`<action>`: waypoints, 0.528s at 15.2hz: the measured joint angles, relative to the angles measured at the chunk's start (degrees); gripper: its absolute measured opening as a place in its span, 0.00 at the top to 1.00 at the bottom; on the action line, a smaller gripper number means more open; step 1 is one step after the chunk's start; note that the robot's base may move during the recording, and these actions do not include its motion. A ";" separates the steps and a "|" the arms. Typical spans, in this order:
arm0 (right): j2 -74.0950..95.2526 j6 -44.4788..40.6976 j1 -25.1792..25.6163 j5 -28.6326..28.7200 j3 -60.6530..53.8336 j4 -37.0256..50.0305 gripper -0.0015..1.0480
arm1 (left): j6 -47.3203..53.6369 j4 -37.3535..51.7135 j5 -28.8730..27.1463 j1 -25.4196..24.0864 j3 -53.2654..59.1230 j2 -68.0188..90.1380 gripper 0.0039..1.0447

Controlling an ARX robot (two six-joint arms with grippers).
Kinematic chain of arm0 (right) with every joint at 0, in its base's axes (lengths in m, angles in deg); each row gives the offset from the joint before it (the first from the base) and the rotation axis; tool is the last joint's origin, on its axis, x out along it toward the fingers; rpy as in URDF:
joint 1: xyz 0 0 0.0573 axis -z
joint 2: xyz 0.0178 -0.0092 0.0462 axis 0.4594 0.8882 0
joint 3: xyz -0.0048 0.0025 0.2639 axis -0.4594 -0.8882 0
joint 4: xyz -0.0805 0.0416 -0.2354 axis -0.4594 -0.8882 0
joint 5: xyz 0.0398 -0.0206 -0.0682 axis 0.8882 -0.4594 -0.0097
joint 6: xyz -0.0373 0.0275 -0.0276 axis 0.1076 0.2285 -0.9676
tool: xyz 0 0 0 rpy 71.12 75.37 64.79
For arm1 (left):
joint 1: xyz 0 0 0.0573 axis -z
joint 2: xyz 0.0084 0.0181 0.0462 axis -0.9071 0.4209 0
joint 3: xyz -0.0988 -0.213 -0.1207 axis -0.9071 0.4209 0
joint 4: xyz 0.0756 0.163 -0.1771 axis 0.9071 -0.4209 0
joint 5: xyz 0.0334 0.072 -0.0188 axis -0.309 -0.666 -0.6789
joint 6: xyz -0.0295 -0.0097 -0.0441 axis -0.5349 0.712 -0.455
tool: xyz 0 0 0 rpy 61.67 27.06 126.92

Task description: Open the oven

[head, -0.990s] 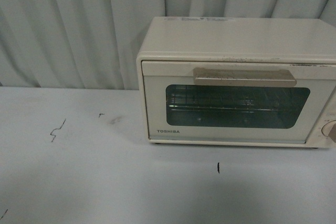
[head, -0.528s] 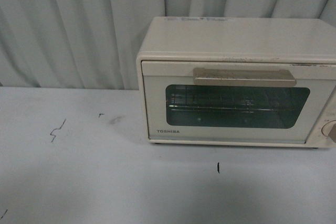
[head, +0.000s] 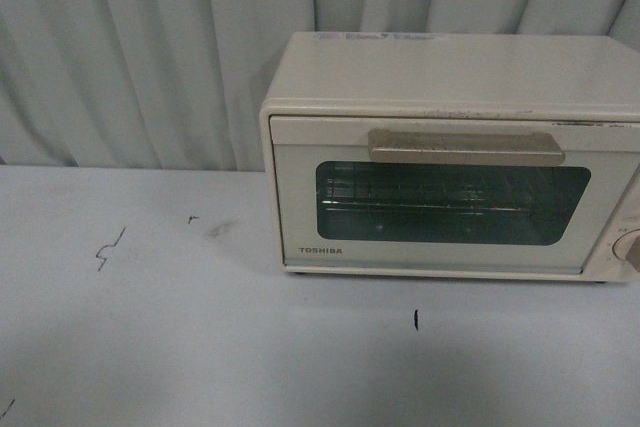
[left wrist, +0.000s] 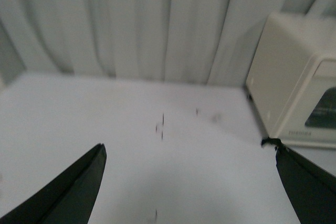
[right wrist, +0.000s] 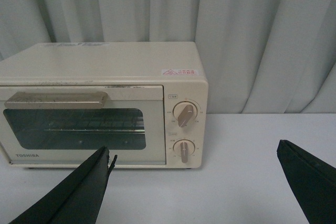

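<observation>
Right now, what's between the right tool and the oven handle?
Nothing. In the right wrist view, only bare table separates the open right tool from the oven. Its handle is unobstructed and the door is shut.

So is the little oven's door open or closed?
Closed. The door stands upright, flat against the front of the oven, with its handle up at the top. Neither gripper is touching it.

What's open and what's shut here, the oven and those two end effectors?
oven door: shut, flush with the body.
bar handle: free, nothing gripping it.
wire rack: inside, seen through the glass.
left end effector: open, empty.
right end effector: open, empty.
</observation>
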 joint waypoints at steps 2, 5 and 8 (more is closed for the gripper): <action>0.00 0.00 0.00 0.04 0.00 0.07 0.06 | -11.02 -17.53 3.48 -6.29 -11.65 15.45 0.06; 0.00 0.00 0.00 0.02 0.00 0.00 0.06 | -19.82 -14.03 2.12 -0.83 -19.85 19.76 0.06; 0.00 0.00 0.00 0.02 0.00 0.00 0.06 | -30.38 -2.47 -2.01 14.05 -20.00 38.58 0.06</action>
